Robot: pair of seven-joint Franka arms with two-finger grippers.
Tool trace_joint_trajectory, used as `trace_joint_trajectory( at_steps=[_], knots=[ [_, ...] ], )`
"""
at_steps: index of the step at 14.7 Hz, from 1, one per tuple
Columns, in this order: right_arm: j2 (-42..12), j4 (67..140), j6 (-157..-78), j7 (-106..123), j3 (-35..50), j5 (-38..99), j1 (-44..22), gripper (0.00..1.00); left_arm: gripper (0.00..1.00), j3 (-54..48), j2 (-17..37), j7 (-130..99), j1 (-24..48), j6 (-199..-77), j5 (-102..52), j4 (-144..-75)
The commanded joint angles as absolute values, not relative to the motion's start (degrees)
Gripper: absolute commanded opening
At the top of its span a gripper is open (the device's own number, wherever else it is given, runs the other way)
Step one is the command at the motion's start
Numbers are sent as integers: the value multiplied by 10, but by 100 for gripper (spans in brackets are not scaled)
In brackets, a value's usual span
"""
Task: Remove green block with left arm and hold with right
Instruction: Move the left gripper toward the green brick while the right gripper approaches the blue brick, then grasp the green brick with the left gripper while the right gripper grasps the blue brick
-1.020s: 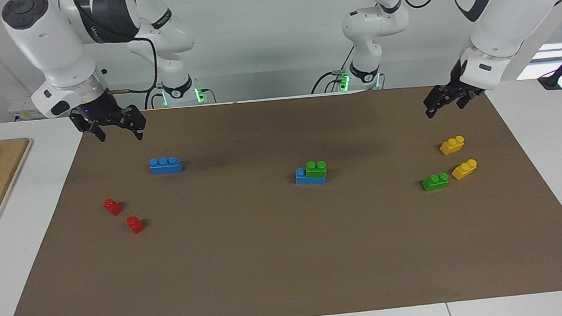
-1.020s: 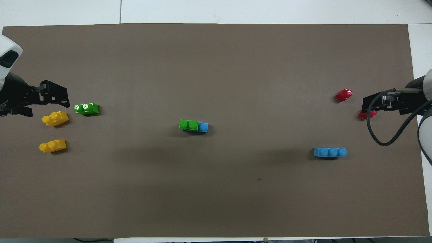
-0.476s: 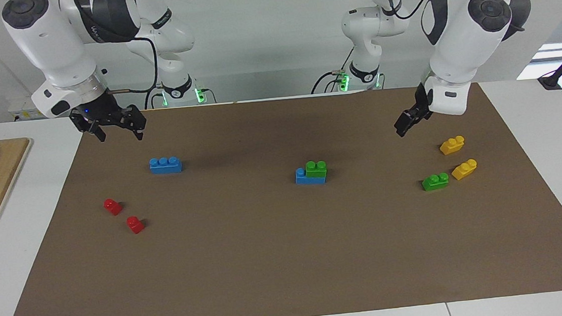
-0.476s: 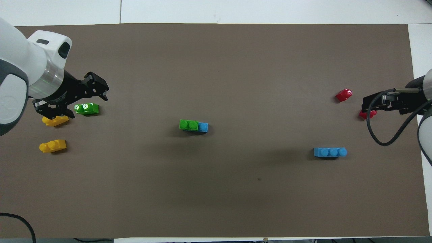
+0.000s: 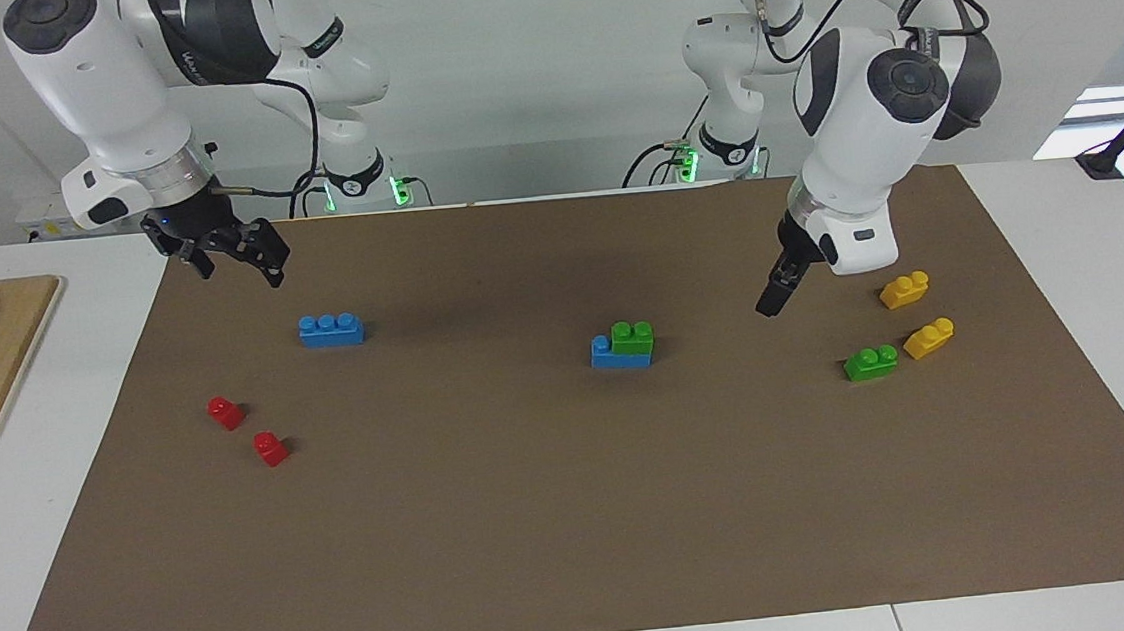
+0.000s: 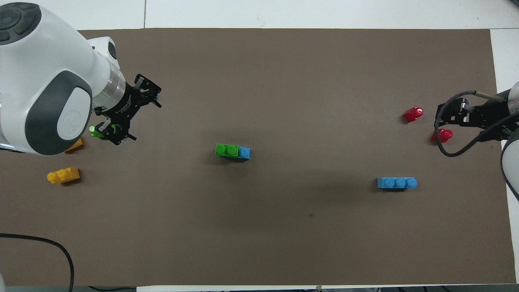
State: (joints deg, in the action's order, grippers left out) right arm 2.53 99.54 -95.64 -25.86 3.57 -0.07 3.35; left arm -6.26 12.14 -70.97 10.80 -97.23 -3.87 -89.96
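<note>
**Left gripper up in the air, stack toward the table's middle from it**

While the right gripper (image 5: pixel 235 262) waits over the mat's edge at its own end, fingers apart, the left gripper (image 5: pixel 774 301) hangs above the mat between the stack and the loose bricks at the left arm's end. Its fingers are apart.

The green block (image 5: pixel 632 337) sits pressed onto a blue brick (image 5: pixel 615 355) near the mat's centre, covering two of its studs and leaving one bare. Its long axis runs along the table's length, from arm to arm. From the left gripper it lies toward the right arm's end, near but apart. The left arm is clearly the nearer one.

A second green brick (image 5: pixel 871 362) lies loose beside two yellow bricks (image 5: pixel 904 290); it is stacked on nothing, so I judge it is not the target.
</note>
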Motion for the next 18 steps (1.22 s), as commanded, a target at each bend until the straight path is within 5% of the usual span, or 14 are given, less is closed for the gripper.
trace_joint_trajectory(
  at_steps=[1,6,12,18],
  knots=[
    [40,1013,-960,-445,44,35,33,100,100,-57,134,-827,122,-1011,-49,-891],
    [28,1034,-975,-741,45,146,10,99,100,-56,133,-963,174,-1054,-39,-931],
    [-60,1041,-1065,-868,45,294,-48,99,100,-57,87,-1023,208,-1167,-38,-1070],
    [-104,1072,-1191,-932,45,351,-121,99,100,-57,105,-1109,242,-1165,-13,-1073]
  ],
)
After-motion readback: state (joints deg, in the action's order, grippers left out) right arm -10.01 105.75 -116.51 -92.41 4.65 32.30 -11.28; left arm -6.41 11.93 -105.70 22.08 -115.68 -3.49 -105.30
